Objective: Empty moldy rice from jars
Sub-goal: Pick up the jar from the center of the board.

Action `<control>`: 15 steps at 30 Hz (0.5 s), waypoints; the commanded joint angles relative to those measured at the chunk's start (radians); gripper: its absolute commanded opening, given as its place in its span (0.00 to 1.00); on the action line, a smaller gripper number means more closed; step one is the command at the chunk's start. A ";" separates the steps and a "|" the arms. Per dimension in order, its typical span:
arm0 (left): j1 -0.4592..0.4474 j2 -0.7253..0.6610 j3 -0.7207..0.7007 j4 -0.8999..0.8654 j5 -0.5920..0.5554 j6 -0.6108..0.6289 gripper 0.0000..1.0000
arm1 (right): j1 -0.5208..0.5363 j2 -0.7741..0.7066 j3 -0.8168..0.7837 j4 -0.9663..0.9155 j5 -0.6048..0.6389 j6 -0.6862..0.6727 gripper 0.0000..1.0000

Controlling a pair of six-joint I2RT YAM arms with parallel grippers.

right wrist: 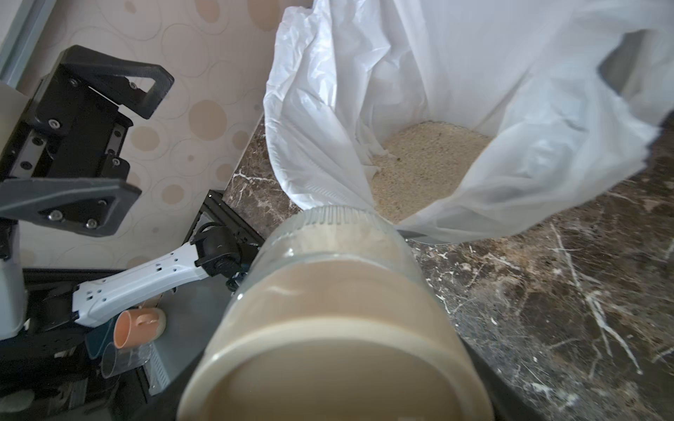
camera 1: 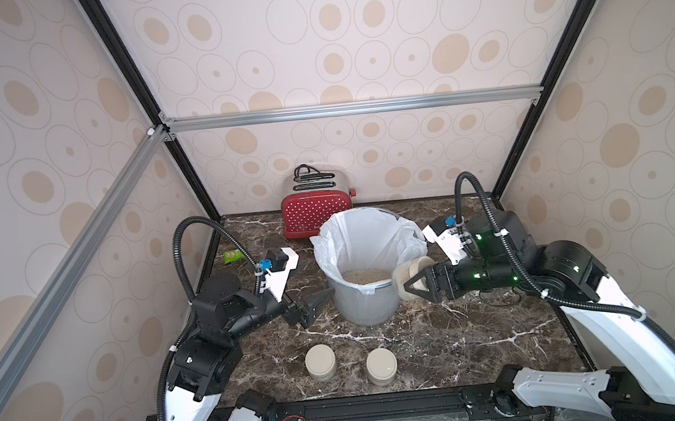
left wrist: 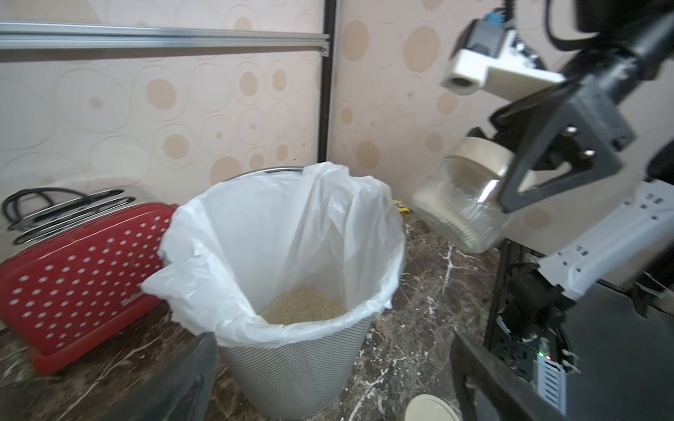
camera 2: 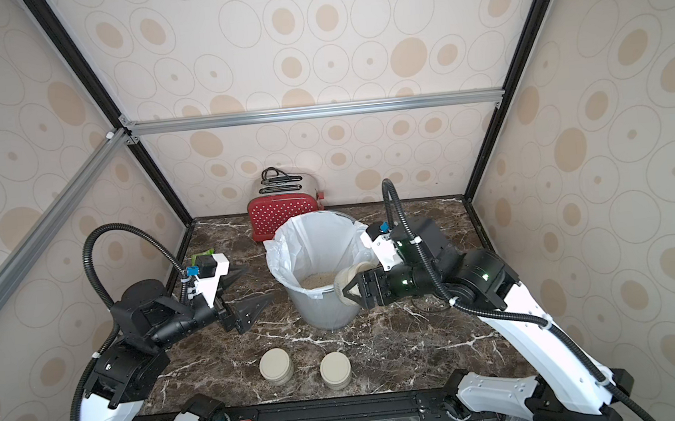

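My right gripper [camera 1: 410, 279] is shut on a small glass jar [left wrist: 459, 207] and holds it tilted on its side just off the right rim of the bin. The jar's beige lid end [right wrist: 328, 364] faces the wrist and its clear ribbed end points at the bin. What is inside it cannot be told. Pale rice [camera 1: 366, 276] lies in the bottom of the bin's white liner [right wrist: 419, 164]. Two more jars [camera 1: 320, 361] [camera 1: 381, 366] stand lidded near the table's front edge. My left gripper [camera 2: 259, 282] is open and empty, left of the bin.
The grey mesh bin [camera 1: 367, 313] stands mid-table. A red dotted toaster [camera 1: 315, 213] sits behind it against the back wall. A green packet [camera 1: 232, 255] lies at the far left. Loose grains are scattered on the marble around the bin.
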 commanded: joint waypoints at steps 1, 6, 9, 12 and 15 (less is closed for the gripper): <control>-0.123 0.031 0.034 -0.029 0.004 0.090 0.99 | -0.002 0.030 0.064 0.108 -0.155 -0.030 0.52; -0.286 0.148 0.106 -0.099 -0.111 0.227 0.99 | 0.000 0.078 0.114 0.152 -0.230 -0.030 0.51; -0.286 0.181 0.126 -0.042 -0.118 0.262 0.99 | 0.000 0.107 0.149 0.143 -0.267 -0.040 0.51; -0.286 0.233 0.162 -0.002 -0.118 0.312 0.99 | 0.001 0.129 0.171 0.151 -0.279 -0.050 0.51; -0.287 0.296 0.216 0.008 -0.129 0.351 0.99 | 0.002 0.157 0.202 0.147 -0.297 -0.064 0.51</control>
